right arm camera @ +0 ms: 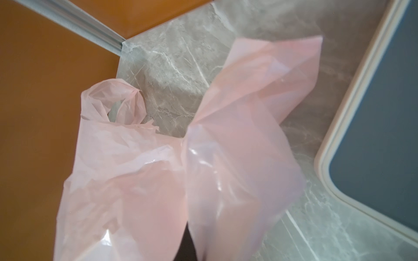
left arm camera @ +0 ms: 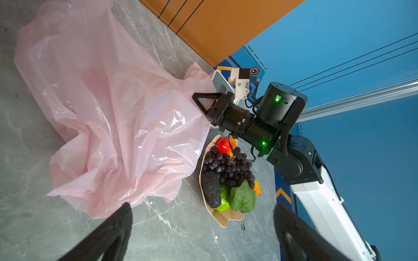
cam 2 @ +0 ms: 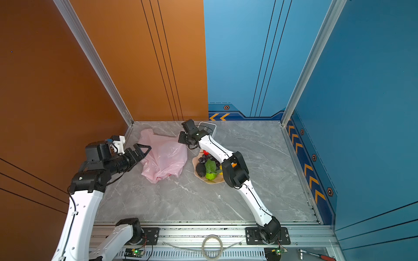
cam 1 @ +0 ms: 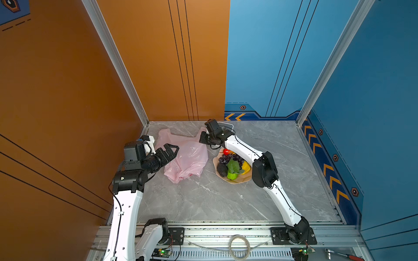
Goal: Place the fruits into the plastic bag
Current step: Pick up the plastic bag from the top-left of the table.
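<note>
Gripping plastic bag (cam 1: pixel 190 158) edge, right pincer (cam 1: pixel 202 139), left pincer (cam 1: pixel 172 153) spread nearby

Right jaws clamp plastic bag (left arm camera: pixel 108 117) edge; fruits (left arm camera: pixel 226 171) on plate (left arm camera: pixel 222 220).

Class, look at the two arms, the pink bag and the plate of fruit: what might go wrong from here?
The right pincer pinches only thin film at the edge of the plastic bag; it may slip or tear. The right arm hangs over the fruits; moving may knock them off.
</note>
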`<state>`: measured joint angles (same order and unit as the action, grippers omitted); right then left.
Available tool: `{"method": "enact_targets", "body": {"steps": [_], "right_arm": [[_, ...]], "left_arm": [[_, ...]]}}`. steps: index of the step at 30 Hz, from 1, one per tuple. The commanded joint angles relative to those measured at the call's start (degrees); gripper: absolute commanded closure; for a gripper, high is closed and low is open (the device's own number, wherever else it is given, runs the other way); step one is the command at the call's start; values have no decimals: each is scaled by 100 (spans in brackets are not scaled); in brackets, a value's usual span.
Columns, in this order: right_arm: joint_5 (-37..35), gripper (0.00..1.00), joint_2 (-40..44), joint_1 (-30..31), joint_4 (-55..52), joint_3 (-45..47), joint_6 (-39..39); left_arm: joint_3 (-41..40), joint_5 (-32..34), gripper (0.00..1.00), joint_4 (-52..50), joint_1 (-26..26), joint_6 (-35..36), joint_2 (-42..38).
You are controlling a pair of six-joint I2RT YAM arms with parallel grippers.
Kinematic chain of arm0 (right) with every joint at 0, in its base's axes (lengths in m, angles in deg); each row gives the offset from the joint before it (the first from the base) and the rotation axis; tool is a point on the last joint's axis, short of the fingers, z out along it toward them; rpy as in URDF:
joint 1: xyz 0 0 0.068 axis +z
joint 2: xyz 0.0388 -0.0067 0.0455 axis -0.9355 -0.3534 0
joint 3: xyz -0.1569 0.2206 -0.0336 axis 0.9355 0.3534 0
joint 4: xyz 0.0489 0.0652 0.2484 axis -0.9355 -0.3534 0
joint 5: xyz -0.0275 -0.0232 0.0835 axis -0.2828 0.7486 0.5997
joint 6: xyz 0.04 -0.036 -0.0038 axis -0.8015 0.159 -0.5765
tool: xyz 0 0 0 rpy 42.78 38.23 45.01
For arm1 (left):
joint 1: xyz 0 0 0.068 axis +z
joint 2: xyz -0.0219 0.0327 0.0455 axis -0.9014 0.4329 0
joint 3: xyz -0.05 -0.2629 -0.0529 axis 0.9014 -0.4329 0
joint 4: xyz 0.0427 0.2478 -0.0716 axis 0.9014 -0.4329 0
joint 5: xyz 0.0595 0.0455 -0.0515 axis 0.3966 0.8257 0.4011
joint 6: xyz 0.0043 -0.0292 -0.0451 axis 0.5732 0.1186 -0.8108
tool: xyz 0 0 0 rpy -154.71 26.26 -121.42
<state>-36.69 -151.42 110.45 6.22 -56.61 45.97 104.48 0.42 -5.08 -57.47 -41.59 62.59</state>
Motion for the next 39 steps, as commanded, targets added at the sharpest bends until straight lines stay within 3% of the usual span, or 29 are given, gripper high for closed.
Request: {"method": "enact_targets", "body": {"steps": [1,7,11,15,21,25,32,39], "right_arm": [[-822,100,1183,510,385,383,1790],[-2343,100,3398,1399,3415,3202,4866],[-2643,100,4158,1508,3797,3557,5695],[-2433,100,5079,1471,4481,4253,6611],[-1915,100,6511,1060,4484,5525,6786],[-872,100,7822,716,4815,6977,6908],[-723,100,9145,588,4320,8181,6919],[-741,100,9804,594,4339,8807,6699]], "left_arm": [[0,-137,2,-22,70,125,-151],[300,-130,2,-49,82,110,-391],[585,-108,2,-49,69,-68,-500],[1013,-134,2,-49,-12,-176,-510],[1403,-55,2,-47,-217,-253,-558],[1293,-119,2,11,-319,-363,-578],[821,-600,2,572,-475,-1015,-527],[423,-951,0,619,-608,-1189,-155]]}}
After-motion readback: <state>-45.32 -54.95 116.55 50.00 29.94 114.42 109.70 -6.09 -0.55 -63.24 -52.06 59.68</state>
